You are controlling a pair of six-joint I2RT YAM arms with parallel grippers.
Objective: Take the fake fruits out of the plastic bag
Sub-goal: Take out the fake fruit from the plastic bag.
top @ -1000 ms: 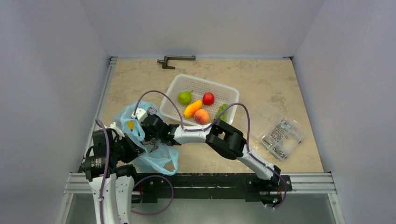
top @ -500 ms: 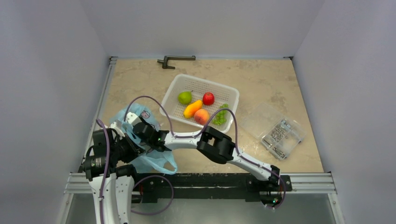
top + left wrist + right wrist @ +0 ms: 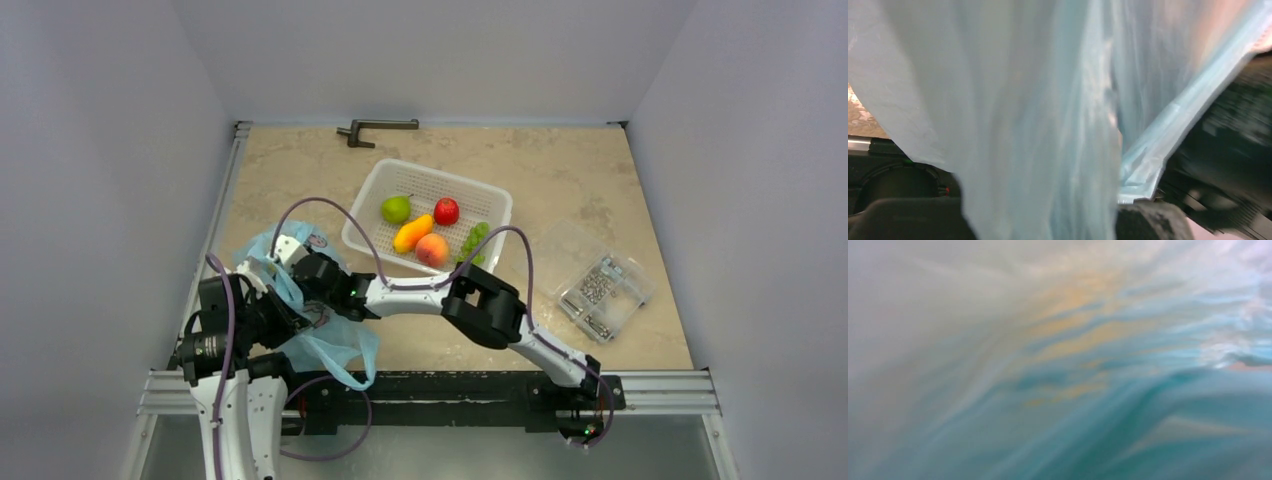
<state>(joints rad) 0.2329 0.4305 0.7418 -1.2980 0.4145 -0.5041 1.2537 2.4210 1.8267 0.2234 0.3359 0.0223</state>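
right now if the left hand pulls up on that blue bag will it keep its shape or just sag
Probably sag: the plastic bag lies crumpled and hangs in soft folds in the left wrist view. Likely very light, as its film looks thin and translucent. It may slide over the smooth table rather than lift cleanly.

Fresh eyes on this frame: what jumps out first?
The light blue plastic bag at the near left, with the right arm stretched across to it and the left arm against it; both wrist views show little but its film. Next, the white basket mid-table holding bright fake fruits, and a clear box of metal parts to the right.
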